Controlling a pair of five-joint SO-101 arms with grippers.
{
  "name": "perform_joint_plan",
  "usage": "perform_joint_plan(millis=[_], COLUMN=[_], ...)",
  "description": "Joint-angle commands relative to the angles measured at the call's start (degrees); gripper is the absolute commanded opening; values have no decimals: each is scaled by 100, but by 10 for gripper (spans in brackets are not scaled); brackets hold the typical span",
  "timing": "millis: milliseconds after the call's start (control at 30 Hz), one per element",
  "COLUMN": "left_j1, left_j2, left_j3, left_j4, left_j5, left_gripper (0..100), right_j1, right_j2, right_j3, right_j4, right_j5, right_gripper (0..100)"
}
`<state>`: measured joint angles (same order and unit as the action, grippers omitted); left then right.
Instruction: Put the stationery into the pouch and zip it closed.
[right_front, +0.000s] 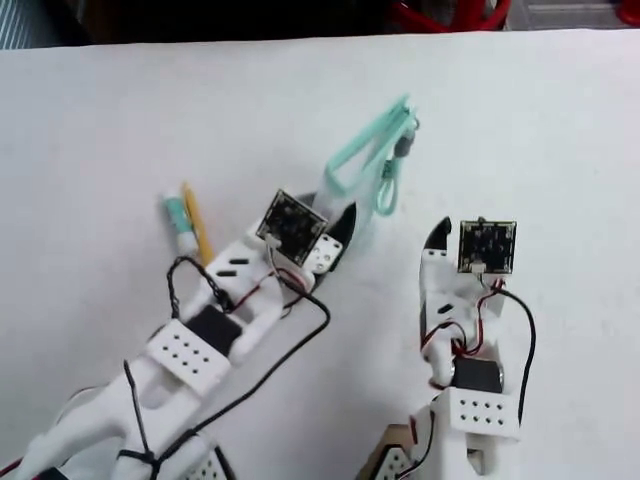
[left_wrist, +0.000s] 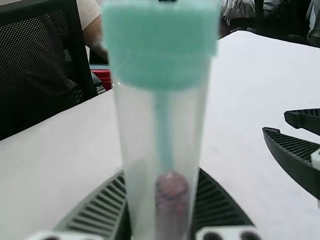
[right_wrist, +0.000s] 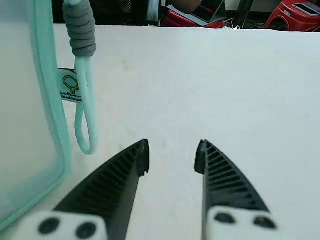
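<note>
Currently left gripper (left_wrist: 160, 200) clamps the pouch (right_front: 368, 145), seemingly upright. Right gripper (right_wrist: 172, 147), jaws apart, sits right of it. Stationery (right_front: 195, 225) lies left, nearer left arm.

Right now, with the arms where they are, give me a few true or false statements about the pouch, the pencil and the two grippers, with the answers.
1. The left gripper is shut on the pouch. True.
2. The right gripper holds the yellow pencil. False: it is open and empty, and the pencil lies on the table beside the left arm.
3. A teal and white item lies next to the pencil. True.
4. The pouch's cord loop is red. False: it is mint green, with a grey wrap at its top.
</note>
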<state>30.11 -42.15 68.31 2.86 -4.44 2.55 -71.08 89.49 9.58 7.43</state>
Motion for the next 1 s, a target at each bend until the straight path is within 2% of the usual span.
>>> perform_joint_plan(millis=[0, 133, 233, 400, 633, 800, 967], left_j1=[84, 75, 48, 40, 75, 75, 75], left_j2=[-681, -1930, -2659, -3108, -2791, -2756, -2756], left_j3=[-44, -9, 62, 281, 431, 396, 281], left_j4=[809, 1881, 2347, 2374, 2382, 2347, 2347], left_j5=[70, 70, 70, 44, 62, 26, 26], left_gripper=[143, 147, 149, 164, 157, 26, 23], right_j1=[-4, -13, -13, -13, -13, -13, -13], right_j2=[-119, -119, -119, -119, -119, -119, -119], right_j3=[-26, -26, -26, -26, -26, -26, -26], right_j4=[-119, -119, -119, -119, -119, -119, -119], right_j5=[26, 35, 35, 53, 53, 53, 53], right_gripper=[156, 156, 156, 156, 156, 156, 156])
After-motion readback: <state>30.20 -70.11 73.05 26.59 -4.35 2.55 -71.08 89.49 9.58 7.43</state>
